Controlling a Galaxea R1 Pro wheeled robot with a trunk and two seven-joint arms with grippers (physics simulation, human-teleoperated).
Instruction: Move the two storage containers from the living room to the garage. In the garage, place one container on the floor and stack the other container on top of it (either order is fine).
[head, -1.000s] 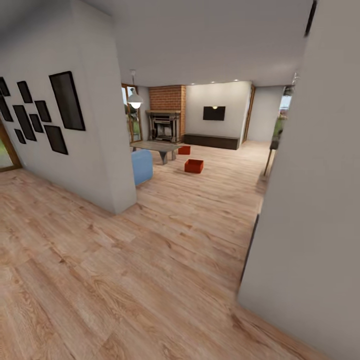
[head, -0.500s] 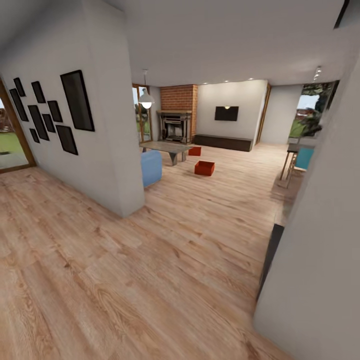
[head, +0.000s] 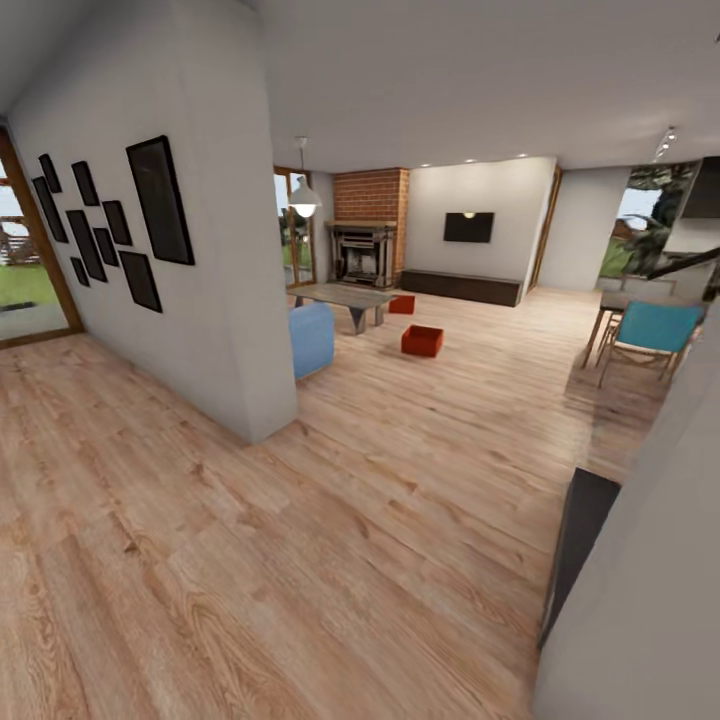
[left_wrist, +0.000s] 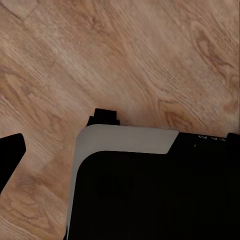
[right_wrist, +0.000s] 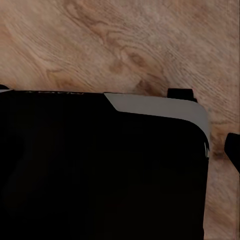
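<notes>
Two red-orange storage containers stand on the light wood planks of the living room, far ahead in the head view. The nearer container (head: 422, 341) sits in the open, and the farther one (head: 402, 304) is beside the low table (head: 345, 296). Both are far beyond arm's reach. In the left wrist view a single dark fingertip (left_wrist: 10, 155) shows at the picture's edge above my black and white base (left_wrist: 150, 190). The right wrist view likewise has one dark fingertip (right_wrist: 234, 152) beside the base (right_wrist: 100, 165). Neither view shows how the jaws stand.
A white wall corner (head: 240, 300) hung with black frames juts out on the left, with a blue sofa end (head: 312, 338) behind it. A grey wall (head: 650, 600) with a dark panel (head: 580, 540) stands close on the right. A blue chair (head: 648, 330) is farther right; a brick fireplace (head: 368, 225) and a TV (head: 470, 227) are at the back.
The camera has moved, so the whole picture has shifted: the right wall takes less of the frame and the dining chair has come into sight. The containers have stayed in place.
</notes>
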